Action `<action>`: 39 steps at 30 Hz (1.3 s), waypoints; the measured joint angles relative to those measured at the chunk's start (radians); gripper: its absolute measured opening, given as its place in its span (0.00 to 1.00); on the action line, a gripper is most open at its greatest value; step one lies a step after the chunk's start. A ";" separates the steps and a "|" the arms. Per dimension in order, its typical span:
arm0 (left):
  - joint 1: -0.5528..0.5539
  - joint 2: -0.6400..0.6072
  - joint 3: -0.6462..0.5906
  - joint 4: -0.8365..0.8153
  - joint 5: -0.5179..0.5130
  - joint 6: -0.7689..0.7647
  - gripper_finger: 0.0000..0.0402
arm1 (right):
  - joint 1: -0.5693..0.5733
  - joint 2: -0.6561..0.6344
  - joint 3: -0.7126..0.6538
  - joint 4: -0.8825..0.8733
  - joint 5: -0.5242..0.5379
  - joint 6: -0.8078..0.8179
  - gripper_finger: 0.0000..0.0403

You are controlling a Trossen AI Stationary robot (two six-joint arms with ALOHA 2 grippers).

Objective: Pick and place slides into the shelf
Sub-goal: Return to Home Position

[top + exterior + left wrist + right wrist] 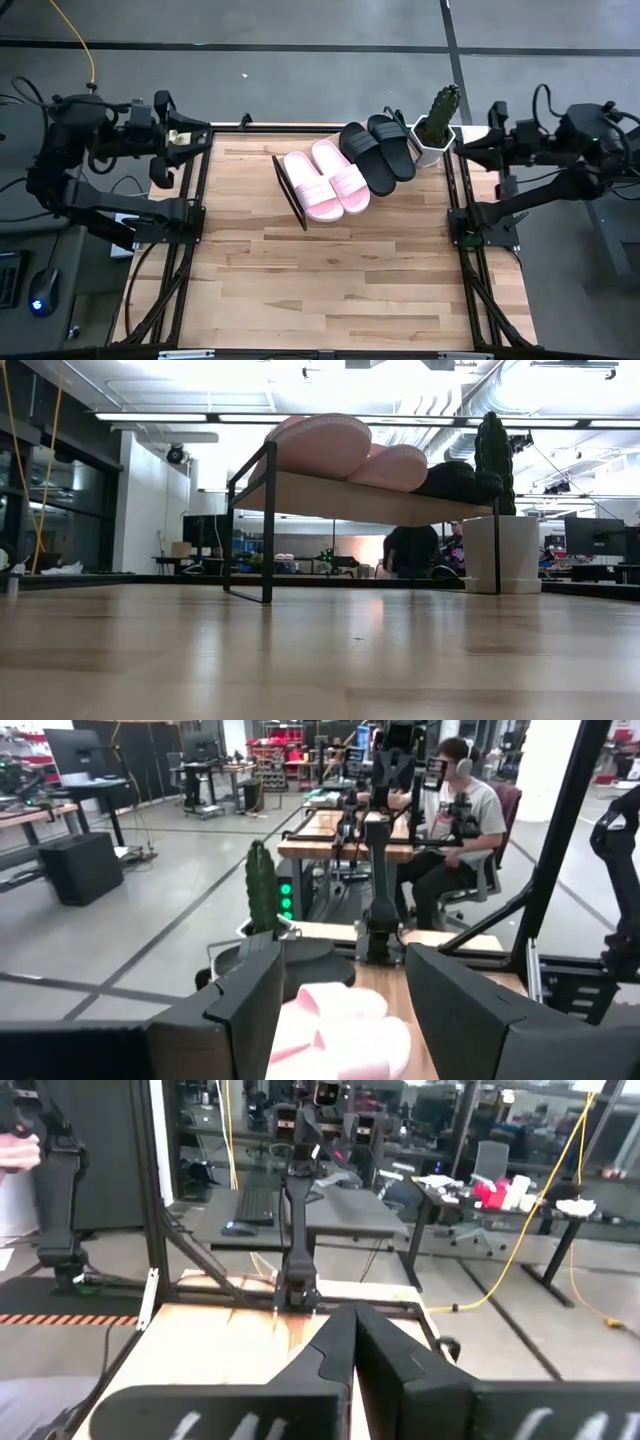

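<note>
Nearest to you, the left gripper (pixel 343 982) sits out at the table's (pixel 320 290) left edge with its fingers spread and nothing between them. The right gripper (pixel 352 1320) is at the right edge, pinched closed on nothing.

Mid-table, all four slides are up on the shelf (pixel 380 503): the pink pair (pixel 325 180) towards the left end, and the black pair (pixel 380 150) next to them towards the right end.

If you ever need to nudge one, I'd guess they're light foam: squishy, a bit springy, not fragile, and matte enough not to slip. The wide strap looks like the best place to grab. The sole edge would be my second choice, though it'd probably flex under a pinch.

Stuff you can't really make out:
- From above, the slides cover nearly the whole plank, so only the dark end panels show.
- From table height you only see the shelf's underside and rounded sole ends bulging over it, so I can't tell how much hangs off.
- The black pair is partly hidden behind the pink pair from table height; the cactus pot (pixel 432 140) stands just beside the shelf's right end.

Further back there's a person (pixel 470 810) seated at a desk, well away from the table.
</note>
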 joint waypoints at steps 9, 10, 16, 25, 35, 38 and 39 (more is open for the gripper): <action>0.000 -0.139 -0.170 0.032 -0.020 -0.002 0.50 | 0.000 -0.140 -0.168 0.058 0.000 0.012 0.00; 0.000 -0.155 -0.189 0.039 -0.029 -0.005 0.50 | 0.000 -0.163 -0.196 0.086 -0.001 0.012 0.00; 0.000 -0.250 -0.331 0.183 -0.042 -0.089 0.50 | 0.000 -0.316 -0.413 0.272 -0.049 -0.004 0.00; 0.000 -0.366 -0.582 0.568 -0.027 -0.142 0.50 | 0.000 -0.529 -0.741 0.685 -0.144 -0.090 0.00; 0.000 -0.435 -0.808 0.858 -0.004 -0.160 0.50 | 0.000 -0.686 -1.058 1.083 -0.198 -0.135 0.00; 0.000 -0.456 -0.873 0.948 0.001 -0.171 0.50 | 0.000 -0.714 -1.134 1.178 -0.201 -0.151 0.00; 0.000 -0.465 -0.896 0.971 0.006 -0.181 0.50 | 0.000 -0.723 -1.159 1.200 -0.201 -0.152 0.00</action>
